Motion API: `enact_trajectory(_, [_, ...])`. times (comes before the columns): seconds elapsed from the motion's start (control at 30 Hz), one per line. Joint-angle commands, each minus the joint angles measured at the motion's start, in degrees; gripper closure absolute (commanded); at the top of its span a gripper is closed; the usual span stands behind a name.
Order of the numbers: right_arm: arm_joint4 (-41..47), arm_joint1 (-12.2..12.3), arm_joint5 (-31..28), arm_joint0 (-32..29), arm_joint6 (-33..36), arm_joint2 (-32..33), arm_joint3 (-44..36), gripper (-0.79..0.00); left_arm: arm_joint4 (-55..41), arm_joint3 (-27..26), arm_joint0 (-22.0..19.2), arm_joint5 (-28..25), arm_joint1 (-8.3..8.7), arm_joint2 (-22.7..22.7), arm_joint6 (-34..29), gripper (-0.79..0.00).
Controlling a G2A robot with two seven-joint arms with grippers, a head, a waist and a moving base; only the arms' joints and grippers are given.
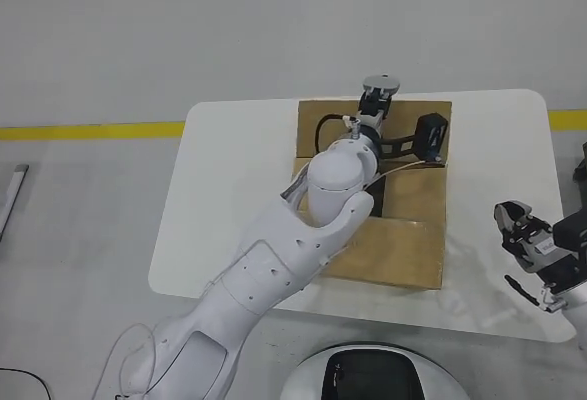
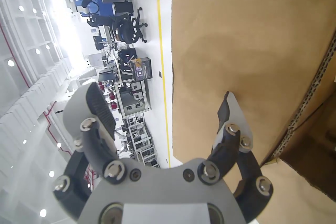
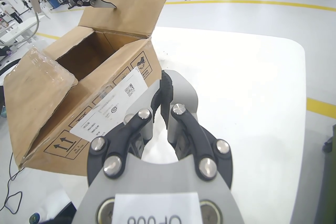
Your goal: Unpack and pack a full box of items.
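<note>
box [image 1: 403,240]: on table [image 1: 223,200], flaps open.
left gripper [image 2: 158,93]: jaws apart at box's far flap [image 2: 236,25], one fingertip [image 2: 232,104] touching it; likely pushing it back for access.
right gripper [image 3: 168,88]: fingers together, well off the box's side, out of the way.

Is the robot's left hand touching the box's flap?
Touching. The right wrist view shows one fingertip of the left hand resting on the flap.

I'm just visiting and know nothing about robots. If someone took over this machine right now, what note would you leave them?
Left gripper: open, one fingertip against the upright far flap of the box.
Right gripper: shut, empty, above the table beside the box.
Box: on the table, flaps open; contents hidden.
Done: box opened.
Left: probably all the unpacking, then the packing.
</note>
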Motion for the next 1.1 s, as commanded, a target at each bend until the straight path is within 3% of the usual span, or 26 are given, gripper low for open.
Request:
enact_trajectory(0.0, [0.12, -0.03, -0.07, 0.07, 0.10, -0.09, 0.02, 0.000, 0.31, 0.73, 0.03, 0.23, -0.30, 0.17, 0.10, -0.785])
enact_trajectory(0.17, [1.82, -0.15, 0.00, 0.20, 0.33, -0.24, 0.13, 0.000, 0.58, 0.83, 0.33, 0.41, -0.82, -0.46, -0.23, -0.785])
enact_trajectory(0.3, [10.20, -0.50, -0.43, 0.70, -1.51, -0.28, 0.44, 0.000, -1.08, -2.54, 1.85, 1.75, -0.82, -3.29, -1.97, -0.785])
enact_trajectory(0.47, [21.28, -0.60, -5.00, 1.90, -1.53, 0.64, -0.24, 0.000, -5.67, -11.84, 7.29, 2.87, -0.14, -9.41, -6.36, -0.785])
enact_trajectory(0.63, [31.03, 0.00, -14.80, 3.61, 6.57, -0.18, -0.48, 0.000, -7.80, -24.53, 16.07, 1.10, 1.17, -15.56, -11.82, -0.785])
enact_trajectory(0.7, [33.20, 0.45, -18.81, 4.60, 11.47, -0.44, -0.14, -0.068, -9.00, -30.01, 20.40, 0.63, 1.69, -18.07, -13.39, -0.785])
enact_trajectory(0.77, [35.13, 0.78, -20.49, 5.30, 14.99, -0.74, 0.65, -0.197, -10.32, -35.43, 24.53, 0.59, 2.10, -20.30, -14.96, -0.785])
enact_trajectory(0.83, [35.95, 1.13, -21.51, 5.87, 18.96, -1.37, 0.70, -0.493, -10.96, -39.84, 28.20, -0.45, 2.48, -21.81, -16.30, -0.785])
enact_trajectory(0.87, [35.08, 1.30, -21.91, 6.30, 20.49, -1.19, 0.72, -0.785, -10.88, -41.73, 29.77, -0.90, 2.65, -22.45, -16.94, -0.785])
enact_trajectory(1.07, [34.52, 1.35, -21.88, 6.46, 20.86, -1.02, 0.75, -0.785, -10.21, -47.65, 35.65, -0.19, 3.12, -24.16, -18.86, -0.785])
